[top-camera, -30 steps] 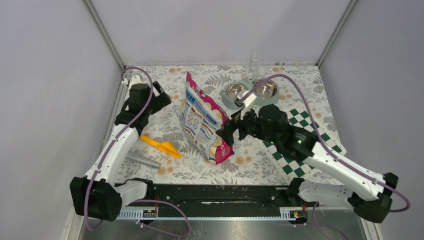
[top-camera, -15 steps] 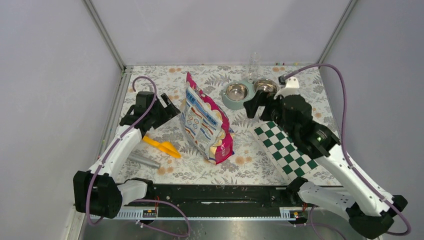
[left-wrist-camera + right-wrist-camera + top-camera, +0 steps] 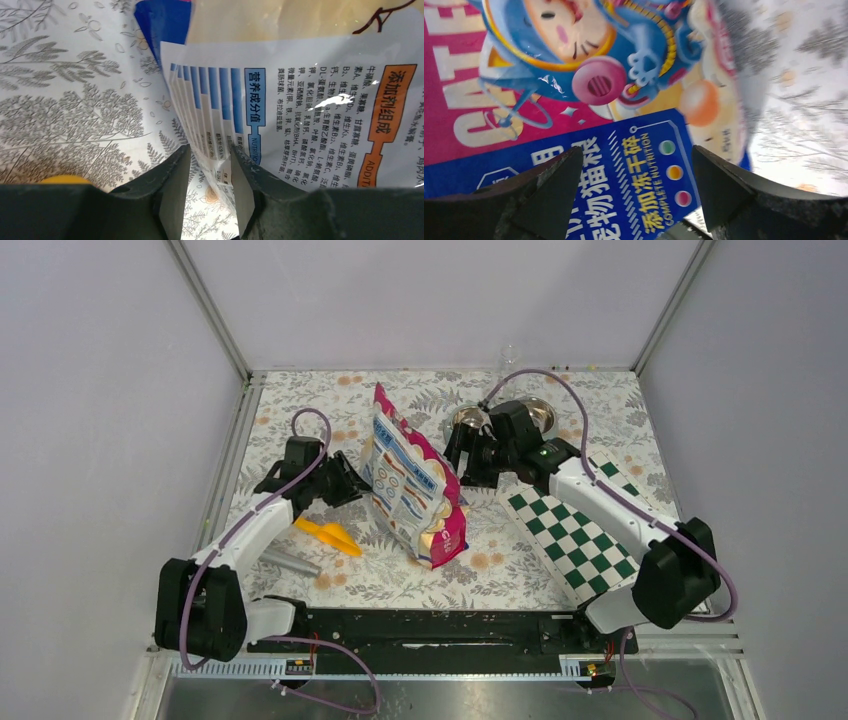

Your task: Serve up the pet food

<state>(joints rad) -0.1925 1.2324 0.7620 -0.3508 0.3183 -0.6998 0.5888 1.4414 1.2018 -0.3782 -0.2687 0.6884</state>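
none of the pet food can be seen; it is judged to be shut inside the bag (image 3: 410,490), which is stood upright on the floral tabletop (image 3: 300,405) between the two arms, its long axis run from far side to near edge in the top view. the bag's left edge is straddled by the left hand (image 3: 210,155), half closed about the fold; whether it is already pinched cannot be told. the printed front is faced by the right hand (image 3: 636,160), spread wide with nothing held, just beside the bag's upper right. the left hand is thus judged the nearer. a second ago the left hand was held well apart and higher to the bag's left, and the right hand higher, by the bag's right side; the bag itself has not been moved.
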